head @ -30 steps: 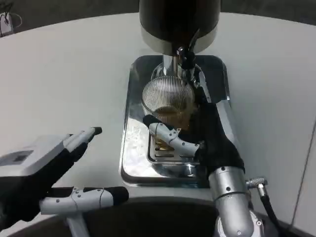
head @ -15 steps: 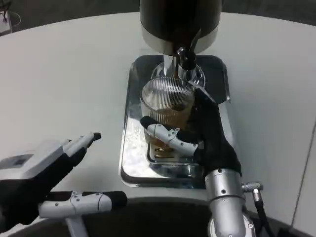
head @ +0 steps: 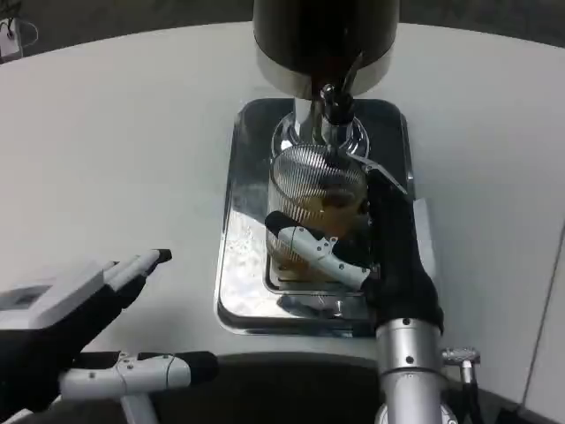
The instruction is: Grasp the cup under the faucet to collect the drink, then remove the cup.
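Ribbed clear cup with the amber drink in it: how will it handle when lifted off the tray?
The ribbed clear glass cup looks rigid, probably fragile if knocked against the black faucet. The ribs likely help the right robot hand grip. Amber liquid low inside adds weight and may slosh if tilted.

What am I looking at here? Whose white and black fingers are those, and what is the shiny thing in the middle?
You are looking down from a camera on a humanoid robot's head at a white table. The silver arms are its own. Its right hand holds a ribbed glass cup with amber drink in it, under the faucet of a dark drink dispenser. The shiny thing is a metal drip tray. The left hand waits over the table, holding nothing.
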You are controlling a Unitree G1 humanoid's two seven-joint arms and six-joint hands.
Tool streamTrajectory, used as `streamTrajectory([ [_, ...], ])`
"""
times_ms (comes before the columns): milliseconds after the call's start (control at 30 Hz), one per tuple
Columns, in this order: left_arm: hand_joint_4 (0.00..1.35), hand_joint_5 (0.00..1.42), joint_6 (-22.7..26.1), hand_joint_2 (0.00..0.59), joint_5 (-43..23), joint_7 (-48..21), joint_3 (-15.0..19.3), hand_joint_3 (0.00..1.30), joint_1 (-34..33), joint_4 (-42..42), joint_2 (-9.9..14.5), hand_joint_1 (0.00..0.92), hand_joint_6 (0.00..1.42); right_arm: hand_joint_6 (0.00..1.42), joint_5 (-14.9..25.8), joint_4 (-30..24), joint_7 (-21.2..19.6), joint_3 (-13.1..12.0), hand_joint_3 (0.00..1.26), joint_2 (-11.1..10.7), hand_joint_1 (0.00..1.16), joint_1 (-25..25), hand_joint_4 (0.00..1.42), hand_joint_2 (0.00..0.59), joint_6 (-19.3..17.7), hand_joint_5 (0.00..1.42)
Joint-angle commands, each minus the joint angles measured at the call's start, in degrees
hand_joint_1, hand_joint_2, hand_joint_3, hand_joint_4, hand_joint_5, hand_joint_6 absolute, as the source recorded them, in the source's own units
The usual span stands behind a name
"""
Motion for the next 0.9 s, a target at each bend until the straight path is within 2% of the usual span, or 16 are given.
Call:
streamTrajectory([
  [33,0.00,0.00,-0.8,0.004,-0.2,-0.4,0.2,0.00,0.2,-0.3,0.8,0.000,0.09,1.24,1.1,-2.1,-0.3,-0.1,0.77,2.8,0.93,2.4,0.98,0.220,-1.3,1.09],
  [133,0.00,0.00,-1.0,0.004,-0.2,-0.4,-0.2,0.00,-0.1,0.1,0.8,0.000,0.09,1.32,1.5,-4.5,0.2,-0.4,0.85,2.2,0.93,4.0,1.08,0.208,-1.8,1.18],
  [300,0.00,0.00,-1.3,0.004,-0.1,-0.2,-1.6,0.00,-1.7,1.3,0.7,0.000,0.09,1.40,2.0,-8.4,1.9,-1.1,0.93,1.3,0.93,6.3,1.16,0.189,-1.9,1.26],
  [467,0.00,0.00,-1.6,0.004,0.2,0.1,-2.9,0.00,-3.1,2.4,0.5,0.000,0.09,1.42,2.4,-12.5,4.0,-1.4,0.97,0.0,0.93,8.6,1.20,0.191,-2.1,1.30],
  [900,0.00,0.00,-2.0,0.004,0.7,1.0,-4.9,0.00,-6.7,5.3,0.2,0.000,0.09,1.42,4.1,-23.5,14.0,-4.3,1.01,-5.1,0.95,15.6,1.20,0.141,-0.7,1.32],
])
